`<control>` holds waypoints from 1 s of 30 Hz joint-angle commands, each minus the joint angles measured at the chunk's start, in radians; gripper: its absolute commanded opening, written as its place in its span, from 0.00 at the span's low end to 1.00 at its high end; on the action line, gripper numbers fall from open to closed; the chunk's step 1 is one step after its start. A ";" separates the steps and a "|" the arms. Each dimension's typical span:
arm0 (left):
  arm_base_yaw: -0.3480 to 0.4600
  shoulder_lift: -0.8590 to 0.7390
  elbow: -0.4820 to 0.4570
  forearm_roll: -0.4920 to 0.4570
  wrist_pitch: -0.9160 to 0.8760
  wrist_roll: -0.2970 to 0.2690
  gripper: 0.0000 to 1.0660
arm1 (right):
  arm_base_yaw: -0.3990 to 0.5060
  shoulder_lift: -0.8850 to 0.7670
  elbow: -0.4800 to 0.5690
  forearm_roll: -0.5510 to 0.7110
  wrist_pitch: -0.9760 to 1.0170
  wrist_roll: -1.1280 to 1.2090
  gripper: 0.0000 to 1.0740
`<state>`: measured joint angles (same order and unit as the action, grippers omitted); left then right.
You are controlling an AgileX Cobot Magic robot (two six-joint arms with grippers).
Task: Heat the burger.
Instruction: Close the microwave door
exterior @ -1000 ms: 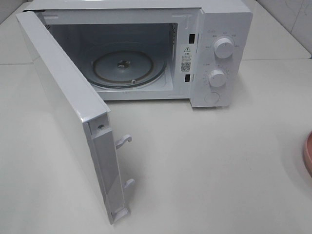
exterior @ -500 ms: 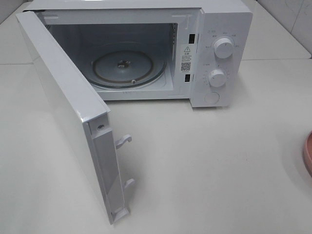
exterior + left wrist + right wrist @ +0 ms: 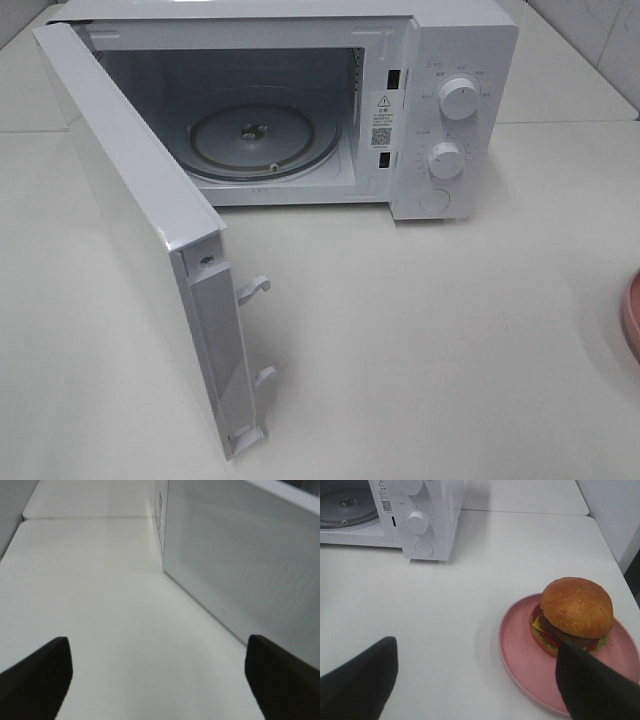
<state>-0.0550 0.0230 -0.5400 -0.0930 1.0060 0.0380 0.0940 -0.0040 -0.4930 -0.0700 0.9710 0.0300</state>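
**A:** Where does the burger (image 3: 576, 614) sit relative to the microwave (image 3: 440, 110)?

**B:** Off to the microwave's control-panel side and nearer the front of the table, well apart from it. It rests upright on the pink plate (image 3: 515, 645), toward the plate's far side as the right wrist view shows it. In the high view only a sliver of the plate (image 3: 631, 315) shows at the table's right edge; the burger itself is out of frame there.

**A:** And the microwave is ready?

**B:** The door (image 3: 150, 240) is swung wide on the side away from the dials, and the glass turntable (image 3: 262, 140) inside is bare.

**A:** Which arm is nearer the burger?

**B:** The right one, clearly. The right gripper (image 3: 475, 680) hangs over the table with the plate just ahead of it, its fingers spread wide and nothing between them. One dark fingertip (image 3: 590, 685) overlaps the plate's near rim in that view; I can't tell whether it touches.

**A:** The left?

**B:** The left gripper (image 3: 157, 675) is on the door side of the microwave, beside the door's outer face (image 3: 240, 565). Its fingers also stand apart, empty.

**A:** So the coming move?

**B:** I'd judge the right arm takes the plate or burger, then carries it across toward the microwave's opening, with the dial panel between the two.
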 commanded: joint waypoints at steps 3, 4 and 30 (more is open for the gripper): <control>0.004 0.043 -0.011 -0.008 -0.163 -0.010 0.47 | -0.003 -0.030 0.003 0.004 -0.010 -0.005 0.71; 0.004 0.072 -0.011 -0.007 -0.211 -0.008 0.32 | -0.003 -0.030 0.003 0.004 -0.010 -0.005 0.71; 0.004 0.540 0.302 -0.016 -1.276 -0.013 0.00 | -0.003 -0.030 0.003 0.004 -0.010 -0.005 0.71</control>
<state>-0.0550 0.5410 -0.2550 -0.1040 -0.1720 0.0370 0.0940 -0.0040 -0.4930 -0.0700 0.9710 0.0300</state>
